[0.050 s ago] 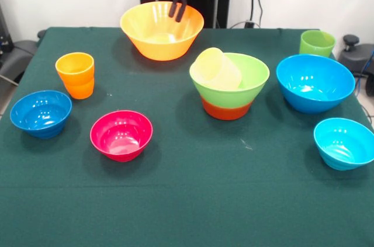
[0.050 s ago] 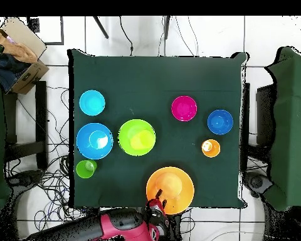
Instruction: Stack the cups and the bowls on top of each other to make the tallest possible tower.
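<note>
Standing near the middle of the green-covered table [image 1: 187,200], the tower [image 1: 229,86] is a low pile: the orange-red bowl [image 1: 227,108] sits on the cloth, the light green bowl [image 1: 236,83] is nested in it so that only the red base shows below, and the pale yellow cup [image 1: 217,69] lies tilted on its side inside the green bowl, its mouth towards the camera's left. From above the pile reads as one green disc with a yellowish patch in it [image 2: 137,137]. Just beside it, on the front view's right, stands the big blue bowl [image 1: 315,82], with the light green cup [image 1: 317,43] behind it and the small cyan bowl [image 1: 343,142] nearer the front edge. On the other side, well apart from the pile, the magenta bowl [image 1: 121,135] and the small dark blue bowl [image 1: 41,112] rest upright, and the orange cup [image 1: 75,75] stands behind them. The big yellow-orange bowl [image 1: 162,30] sits at the far edge of the table, apart from the pile. The gripper [image 1: 178,9] hangs over that bowl's rim on a red and black arm [image 2: 109,226]; its two dark fingers [image 1: 174,7] are spread apart with nothing between them. All the bowls stand mouth up.
</note>
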Tool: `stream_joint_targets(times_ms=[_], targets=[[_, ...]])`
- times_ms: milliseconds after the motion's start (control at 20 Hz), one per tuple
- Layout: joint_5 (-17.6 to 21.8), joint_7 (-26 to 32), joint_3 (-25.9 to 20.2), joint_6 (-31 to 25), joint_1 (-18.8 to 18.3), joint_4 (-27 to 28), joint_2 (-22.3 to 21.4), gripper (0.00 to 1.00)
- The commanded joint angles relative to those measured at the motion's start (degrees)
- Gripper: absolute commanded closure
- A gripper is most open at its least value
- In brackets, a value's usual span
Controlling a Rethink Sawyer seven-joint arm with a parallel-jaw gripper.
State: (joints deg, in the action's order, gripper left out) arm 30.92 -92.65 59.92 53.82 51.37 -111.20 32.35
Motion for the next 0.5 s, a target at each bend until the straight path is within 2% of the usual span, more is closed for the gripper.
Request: stream_joint_targets(times_ms=[50,300,500], targets=[[3.83,7.52,-7.78,1.36,0.69,9.57,2.69,0.0],[12.46,5.76,-4.68,-0.47,0.31,7.48,-1.98,0.0],[17.01,4.4,-3.74,-2.6,0.87,6.48,-4.98,0.0]])
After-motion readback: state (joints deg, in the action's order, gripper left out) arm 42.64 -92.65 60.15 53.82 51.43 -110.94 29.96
